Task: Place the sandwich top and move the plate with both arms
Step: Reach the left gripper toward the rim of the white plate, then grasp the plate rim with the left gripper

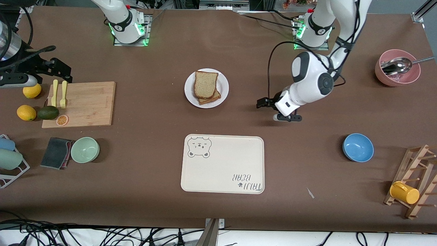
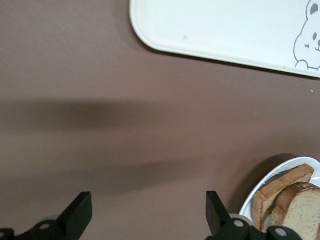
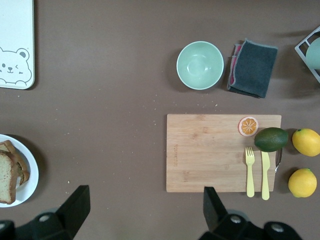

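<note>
Front view: left gripper (image 1: 265,103) low beside plate (image 1: 189,92), right gripper (image 3: 142,210) aloft, both agape.

Cream tray (image 1: 222,167) reads "TAIJI BEAR", upside down.

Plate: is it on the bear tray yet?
No. In the front view the plate with the bread stack sits on the bare table, farther from the camera than the tray, with brown tabletop between them.

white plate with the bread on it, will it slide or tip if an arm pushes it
The small round white plate looks smooth and shallow, so it would probably slide on the brown table. The stacked tan bread slices sit askew and may shift.
</note>
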`<state>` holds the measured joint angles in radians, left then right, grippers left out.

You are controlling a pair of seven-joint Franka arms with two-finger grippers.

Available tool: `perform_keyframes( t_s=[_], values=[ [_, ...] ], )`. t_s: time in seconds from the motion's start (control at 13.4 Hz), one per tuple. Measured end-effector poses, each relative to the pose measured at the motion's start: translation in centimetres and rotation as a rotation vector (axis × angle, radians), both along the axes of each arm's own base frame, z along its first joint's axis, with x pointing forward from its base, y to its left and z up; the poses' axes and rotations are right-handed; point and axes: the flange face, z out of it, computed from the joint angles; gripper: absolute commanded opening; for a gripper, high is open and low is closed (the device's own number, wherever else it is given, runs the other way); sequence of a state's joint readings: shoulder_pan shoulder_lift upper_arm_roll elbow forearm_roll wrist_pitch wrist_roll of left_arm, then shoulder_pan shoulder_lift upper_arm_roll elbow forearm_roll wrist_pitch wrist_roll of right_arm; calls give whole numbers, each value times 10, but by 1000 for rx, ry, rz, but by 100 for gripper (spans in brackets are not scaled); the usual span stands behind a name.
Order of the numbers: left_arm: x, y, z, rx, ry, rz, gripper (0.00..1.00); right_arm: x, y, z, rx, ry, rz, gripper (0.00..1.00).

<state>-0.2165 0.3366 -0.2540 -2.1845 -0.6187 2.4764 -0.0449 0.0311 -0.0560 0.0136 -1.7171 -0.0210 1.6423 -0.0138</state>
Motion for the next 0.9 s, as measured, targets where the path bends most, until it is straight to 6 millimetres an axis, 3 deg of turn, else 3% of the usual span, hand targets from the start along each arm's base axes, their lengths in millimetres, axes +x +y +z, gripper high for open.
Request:
perform_keyframes(
  t_s=[0.45, 0.9],
  values=[
    [-13, -8, -34, -257, 14, 82, 100, 0, 0, 0, 0, 0, 0, 100],
    [-57, -63, -58, -498, -54, 137, 100, 0, 0, 0, 0, 0, 1, 100]
  ],
)
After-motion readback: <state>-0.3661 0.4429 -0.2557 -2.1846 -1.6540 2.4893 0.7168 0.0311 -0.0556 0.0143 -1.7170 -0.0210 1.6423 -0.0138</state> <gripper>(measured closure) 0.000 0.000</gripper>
